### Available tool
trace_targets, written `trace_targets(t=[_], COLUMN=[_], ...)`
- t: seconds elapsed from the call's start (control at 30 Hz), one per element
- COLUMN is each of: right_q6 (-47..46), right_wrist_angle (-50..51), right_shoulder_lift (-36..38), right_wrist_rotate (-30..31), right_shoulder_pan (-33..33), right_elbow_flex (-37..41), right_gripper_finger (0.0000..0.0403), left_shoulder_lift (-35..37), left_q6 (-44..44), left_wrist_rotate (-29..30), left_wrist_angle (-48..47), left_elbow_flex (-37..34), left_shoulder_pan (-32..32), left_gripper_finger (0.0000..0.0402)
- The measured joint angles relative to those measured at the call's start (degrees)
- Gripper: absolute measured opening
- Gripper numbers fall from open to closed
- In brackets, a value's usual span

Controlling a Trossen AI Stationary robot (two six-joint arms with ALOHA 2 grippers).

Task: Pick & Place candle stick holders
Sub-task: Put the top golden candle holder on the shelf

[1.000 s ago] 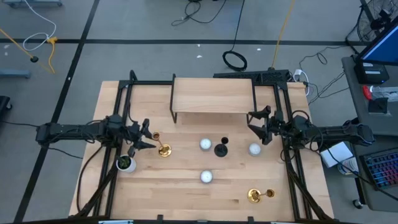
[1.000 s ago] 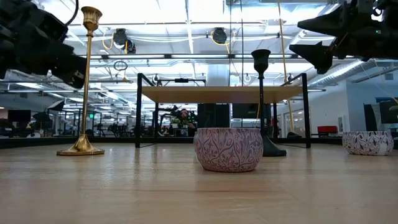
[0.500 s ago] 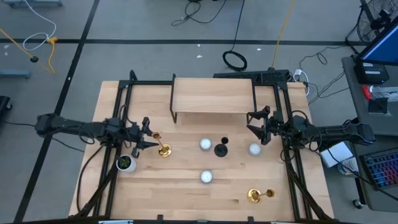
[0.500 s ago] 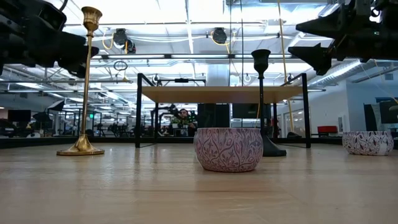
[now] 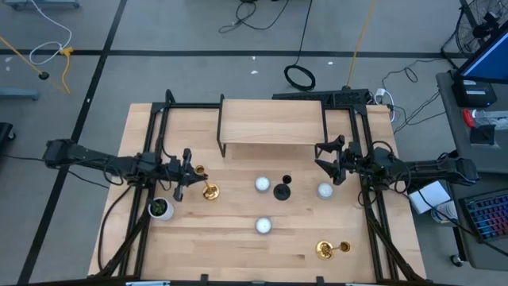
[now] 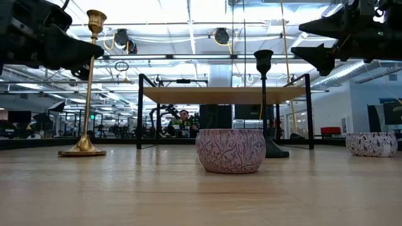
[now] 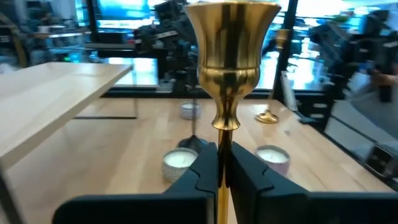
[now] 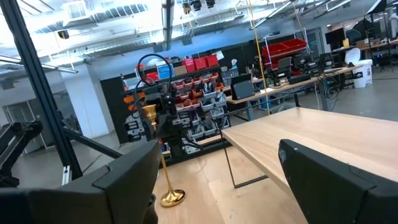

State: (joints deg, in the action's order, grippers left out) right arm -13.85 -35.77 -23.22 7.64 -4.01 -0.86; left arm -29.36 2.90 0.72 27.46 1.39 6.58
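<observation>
A tall gold candle stick holder [image 5: 205, 183] stands upright on its round base [image 6: 81, 150] at the table's left. My left gripper [image 5: 190, 172] is shut on its stem. A shorter black holder [image 5: 282, 189] stands on its base at the middle. A second gold holder [image 5: 332, 249] stands upright on its base near the front right. My right gripper [image 5: 325, 160] hangs open above the table's right side, with nothing between its fingers [image 8: 130, 180]. My left gripper pinches the gold holder's thin stem [image 7: 222, 155] between its two fingers, a little below the cup top [image 7: 230, 37]. The fingers come level from the table's left and lie across the stem. The holder stands upright with its base on the table.
Three white candles [image 5: 262, 184] [image 5: 325, 190] [image 5: 263, 226] sit around the black holder. A small white pot with a green plant [image 5: 161, 208] stands near my left gripper. A raised wooden shelf [image 5: 271, 123] on black legs spans the far middle.
My left gripper has moved toward the table's right, up to the gold holder, and has shut on its stem. The holder still stands on its base.
</observation>
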Motion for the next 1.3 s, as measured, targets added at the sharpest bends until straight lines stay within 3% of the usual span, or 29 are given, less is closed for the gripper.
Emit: trace_targets(t=[0.13,0.23,0.4,0.6,0.73,0.9,1.0,1.13,1.3], right_q6=[0.0,0.02,0.06,0.04,0.04,0.04,1.83,4.61,7.82], right_wrist_angle=[0.0,0.02,0.03,0.04,0.09,0.68,0.28,-2.12,-3.45], right_shoulder_lift=[0.0,0.0,-0.13,-1.19,-2.27,-3.7,-4.41,-5.08,-6.1], right_wrist_rotate=[0.36,3.5,8.92,8.68,8.64,8.12,3.94,-0.16,-0.26], right_shoulder_pan=[0.0,0.0,-0.04,-0.02,-0.02,-0.02,-0.02,0.0,0.0], right_elbow_flex=[0.0,0.01,-0.01,0.02,0.0,-0.01,-0.01,0.0,0.0], right_gripper_finger=[0.0325,0.0325,0.0325,0.0325,0.0325,0.0325,0.0325,0.0325,0.0325], left_shoulder_lift=[-0.24,-1.5,-6.8,-17.56,-23.94,-28.13,-29.14,-30.66,-33.65], left_q6=[2.62,3.17,-0.39,-7.04,-5.8,-7.47,-7.31,-6.64,-4.93], left_wrist_rotate=[2.58,2.61,6.28,8.87,8.87,8.81,7.97,6.52,1.0], left_wrist_angle=[-0.7,-0.83,-5.3,-11.99,-10.88,-10.92,-10.82,-10.75,-8.6], left_elbow_flex=[0.91,4.3,13.95,27.94,37.12,45.41,48.34,49.97,50.6], left_shoulder_pan=[1.28,2.44,4.18,4.22,2.27,-2.35,-6.29,-13.33,-23.62], left_gripper_finger=[0.0032,0.0018,0.0021,0.0034,0.0018,0.0016,0.0032,0.0032,0.0015])
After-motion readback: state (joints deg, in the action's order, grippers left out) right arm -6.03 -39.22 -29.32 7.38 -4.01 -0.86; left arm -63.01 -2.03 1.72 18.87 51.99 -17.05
